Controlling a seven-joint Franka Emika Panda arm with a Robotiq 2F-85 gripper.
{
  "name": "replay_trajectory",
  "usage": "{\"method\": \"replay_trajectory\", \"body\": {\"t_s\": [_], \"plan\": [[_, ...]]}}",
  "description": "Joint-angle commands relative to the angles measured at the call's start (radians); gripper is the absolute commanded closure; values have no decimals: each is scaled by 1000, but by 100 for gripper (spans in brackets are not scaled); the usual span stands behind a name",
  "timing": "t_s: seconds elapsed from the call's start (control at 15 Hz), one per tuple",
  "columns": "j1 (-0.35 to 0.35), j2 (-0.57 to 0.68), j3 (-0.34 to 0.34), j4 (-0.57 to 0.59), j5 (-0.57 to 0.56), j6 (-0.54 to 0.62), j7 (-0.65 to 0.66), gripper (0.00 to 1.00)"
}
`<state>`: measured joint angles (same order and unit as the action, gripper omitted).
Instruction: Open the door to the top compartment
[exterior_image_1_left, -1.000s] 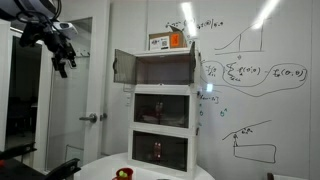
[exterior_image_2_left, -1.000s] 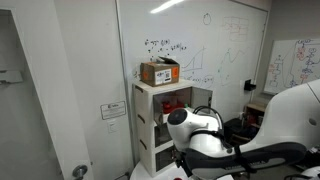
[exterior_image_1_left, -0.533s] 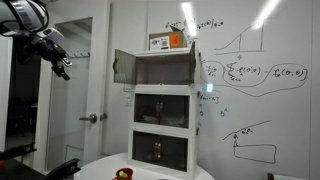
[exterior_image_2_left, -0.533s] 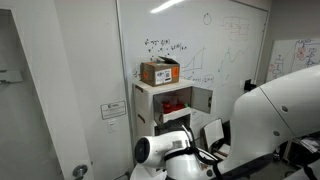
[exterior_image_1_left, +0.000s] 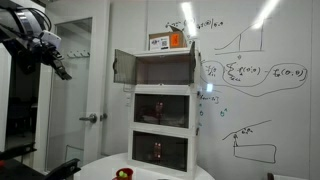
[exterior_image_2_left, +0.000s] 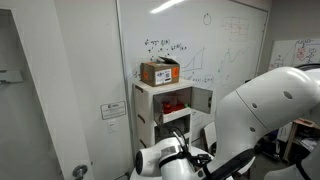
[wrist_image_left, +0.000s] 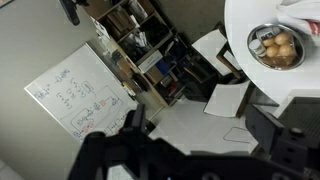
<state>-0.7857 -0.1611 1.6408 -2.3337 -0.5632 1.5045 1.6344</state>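
The whiteboard wall (exterior_image_1_left: 250, 80) backs a white three-tier cabinet (exterior_image_1_left: 165, 125). Its top compartment door (exterior_image_1_left: 122, 67) stands swung open toward 9 o'clock, and a cardboard box (exterior_image_1_left: 168, 41) sits on the cabinet at 12 o'clock. Well apart from the door, at its 9 o'clock, the gripper (exterior_image_1_left: 62, 68) hangs with jaws spread wide, holding nothing.

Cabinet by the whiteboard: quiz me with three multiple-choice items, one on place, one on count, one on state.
1. Where does the cardboard box sit? A) on top of the cabinet B) in the bottom compartment C) on the floor
2. How many compartments has the cabinet? A) two B) three C) five
3. The top door is: A) shut B) swung open C) missing
Answers: A, the box rests on the cabinet's roof; B, three stacked bays show; B, the door stands out sideways.
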Motion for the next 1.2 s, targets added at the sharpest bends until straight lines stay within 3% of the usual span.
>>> {"method": "replay_trajectory", "body": {"t_s": [0.0,0.13,0.2,0.27,0.53,0.73,1.13], "plan": [[-212,-146,155,-1,84,84,-25,0],[-316,-209,229,12,101,169,-47,0],[-106,-195,29,-19,128,156,-75,0],[-131,-226,39,-23,150,184,-90,0],[-72,-248,-9,-27,162,180,-106,0],[-117,-371,53,-26,162,175,-33,0],[-274,-577,176,-9,162,332,77,0]]}}
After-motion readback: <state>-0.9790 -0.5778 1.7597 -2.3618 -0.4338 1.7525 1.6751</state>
